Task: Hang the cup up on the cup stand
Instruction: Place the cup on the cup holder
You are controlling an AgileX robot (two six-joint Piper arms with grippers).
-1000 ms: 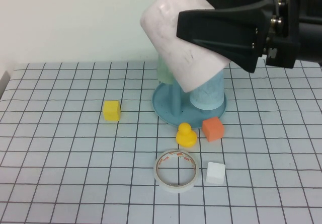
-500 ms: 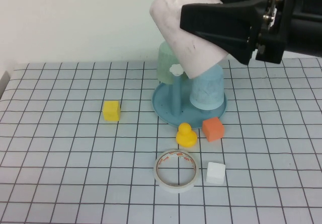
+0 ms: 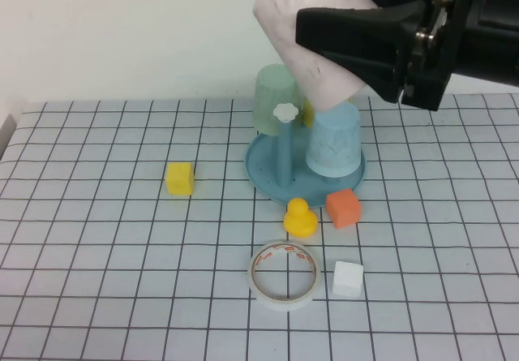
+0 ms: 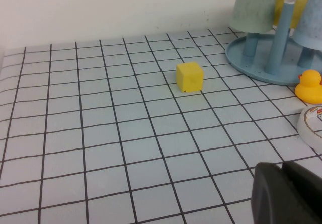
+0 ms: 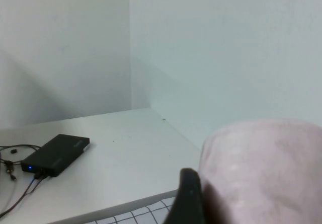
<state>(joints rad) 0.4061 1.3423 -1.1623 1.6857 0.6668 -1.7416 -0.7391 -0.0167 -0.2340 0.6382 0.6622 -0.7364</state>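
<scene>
So the right gripper [image 3: 324, 40] was up high with its jaws spread wide around the tilted pink cup [image 3: 312, 45], the teal cup stand [image 3: 280, 170] sat just below it, and the left gripper [image 4: 287, 194] was parked low, closed on nothing.

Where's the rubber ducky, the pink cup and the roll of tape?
rubber duck [image 3: 300, 217], high view, on its yellow body.
pink cup [image 3: 312, 49], high view, on its side wall, held in the right gripper.
tape roll [image 3: 258, 286], high view, on its white rim.
</scene>
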